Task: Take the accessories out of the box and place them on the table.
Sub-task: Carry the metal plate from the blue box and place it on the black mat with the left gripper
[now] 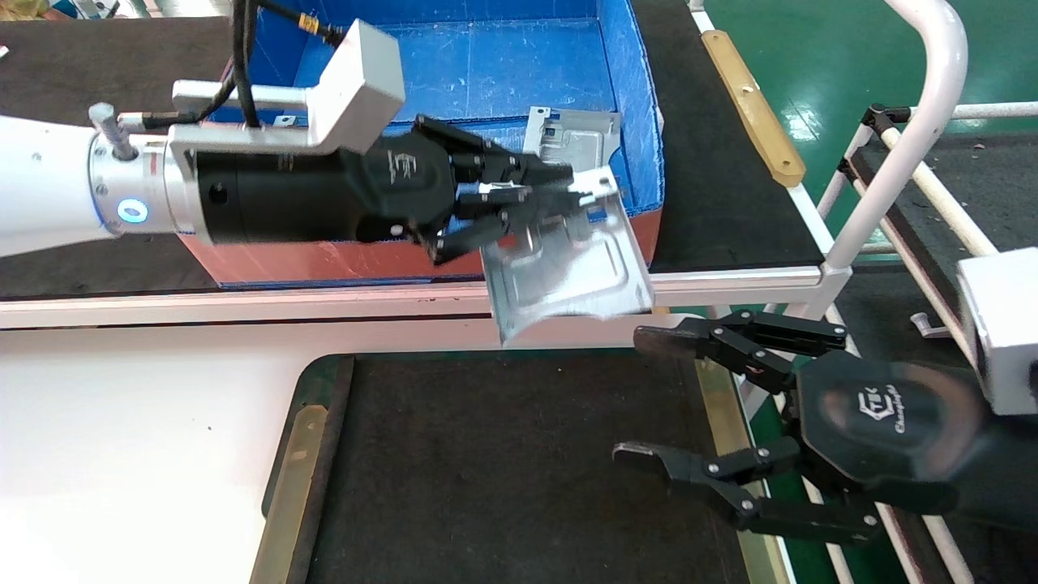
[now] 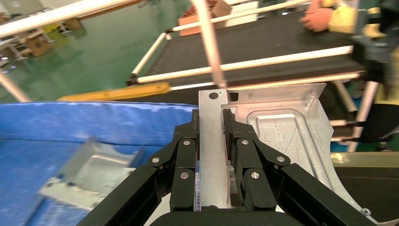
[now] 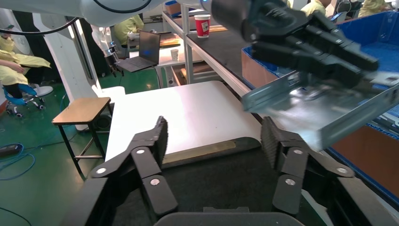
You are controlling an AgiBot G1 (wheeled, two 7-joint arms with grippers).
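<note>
A glossy green floor is seen; a brown square-topped metal stool is set on it; an open dark laptop is placed on a far bench; a red paper cup is stood nearby.

Bright even light; moving parts blur slightly.

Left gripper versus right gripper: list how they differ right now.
The left gripper is shut on a silver plate, held above the box's front wall; the right gripper is open and holds nothing. The left reaches in over the box, the right sits at the black mat's right edge. Both are black two-finger grippers.
</note>
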